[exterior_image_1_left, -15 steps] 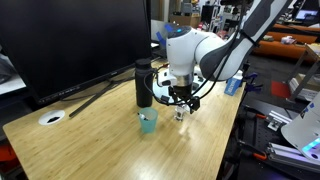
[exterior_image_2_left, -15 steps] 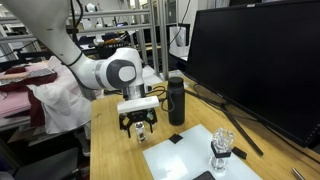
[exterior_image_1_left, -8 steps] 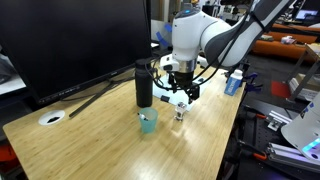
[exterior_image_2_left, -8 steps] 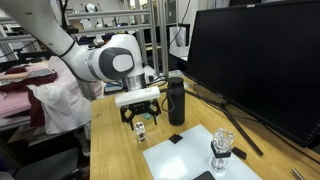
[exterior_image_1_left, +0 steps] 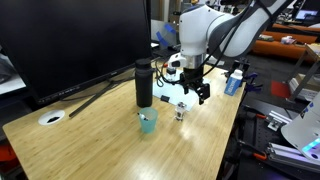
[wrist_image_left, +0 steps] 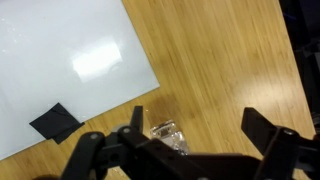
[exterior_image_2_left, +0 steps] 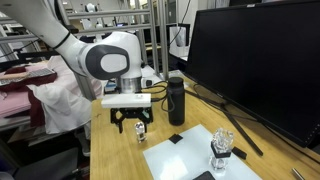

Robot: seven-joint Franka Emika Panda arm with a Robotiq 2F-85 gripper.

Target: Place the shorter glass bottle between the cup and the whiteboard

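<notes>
The shorter glass bottle stands upright on the wooden table, just beside the teal cup. It also shows in an exterior view and in the wrist view. The whiteboard lies flat with a black eraser on it and also shows in the wrist view. My gripper is open and empty, hovering above the bottle in both exterior views; in the wrist view the bottle sits below the jaws, near one finger. The whiteboard is visible in the exterior view that shows the cup.
A tall black flask stands behind the cup, seen also in an exterior view. A glass bottle stands on the whiteboard. A white disc lies far off. A large monitor backs the table.
The gripper was low around the bottle a second ago. It has opened, let the bottle stand on the table, and risen above it.
</notes>
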